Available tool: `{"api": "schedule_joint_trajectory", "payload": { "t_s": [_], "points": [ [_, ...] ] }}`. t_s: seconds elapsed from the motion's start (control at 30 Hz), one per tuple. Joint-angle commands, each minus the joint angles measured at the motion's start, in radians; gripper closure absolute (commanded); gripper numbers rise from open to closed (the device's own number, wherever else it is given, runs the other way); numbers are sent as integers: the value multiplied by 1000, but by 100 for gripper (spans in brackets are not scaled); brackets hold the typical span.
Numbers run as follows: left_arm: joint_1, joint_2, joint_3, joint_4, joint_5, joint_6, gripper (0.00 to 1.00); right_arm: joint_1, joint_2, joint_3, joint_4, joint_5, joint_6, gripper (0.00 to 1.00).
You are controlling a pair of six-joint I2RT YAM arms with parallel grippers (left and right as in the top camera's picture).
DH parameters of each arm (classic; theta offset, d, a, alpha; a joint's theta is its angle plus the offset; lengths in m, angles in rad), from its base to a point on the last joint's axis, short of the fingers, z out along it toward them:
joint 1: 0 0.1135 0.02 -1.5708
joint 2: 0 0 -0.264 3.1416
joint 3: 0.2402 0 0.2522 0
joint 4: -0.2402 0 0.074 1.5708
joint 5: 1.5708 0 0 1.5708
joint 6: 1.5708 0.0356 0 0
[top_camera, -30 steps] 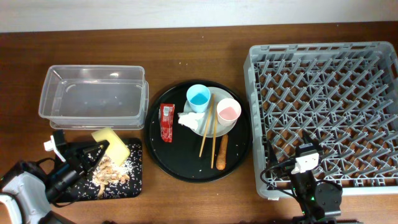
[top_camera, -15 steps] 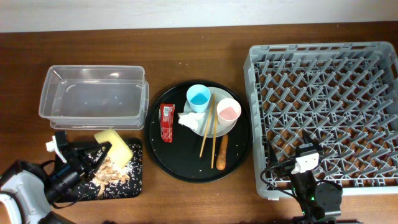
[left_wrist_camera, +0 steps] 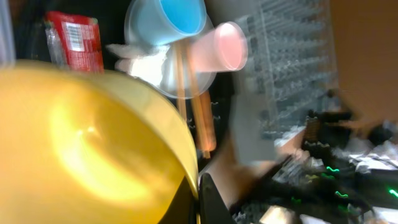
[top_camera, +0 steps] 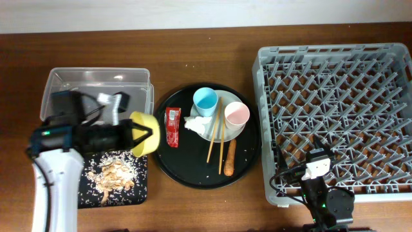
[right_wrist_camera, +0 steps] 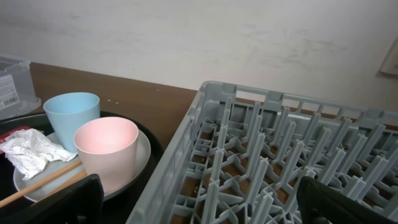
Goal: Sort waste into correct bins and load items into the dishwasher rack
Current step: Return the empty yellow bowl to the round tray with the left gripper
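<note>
Yellow bowl (left_wrist_camera: 93, 143), glossy, smooth, tipped sideways

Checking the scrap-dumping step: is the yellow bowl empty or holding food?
Empty. The yellow bowl, tipped on its side in the left hand, shows a bare inside; the food scraps lie on the black tray.

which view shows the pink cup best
Right wrist: the pink cup is close and sharp, upright, side and rim both clear. Overhead shows it small, from above only; left wrist shows it blurred.
</note>
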Motion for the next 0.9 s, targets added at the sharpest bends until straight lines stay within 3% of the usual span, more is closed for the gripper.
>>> {"api": "schedule_joint_trajectory", "payload": {
  "t_s": [0.0,0.17,0.3,0.53,0.87],
  "points": [
    [-250,-19,16,60,-379,-277,100,5,-5,-5,-5,-3,12,2],
    [-526,-6,16,118,-640,-404,100,5,-5,-5,-5,-2,12,2],
    [-647,43,16,145,-705,-449,100,4,-5,-5,-5,-2,12,2],
    [-723,214,16,159,-705,-468,100,5,-5,-5,-5,-2,12,2],
    [-732,371,16,184,-660,-470,99,5,-5,-5,-5,-3,12,2]
  ]
}}
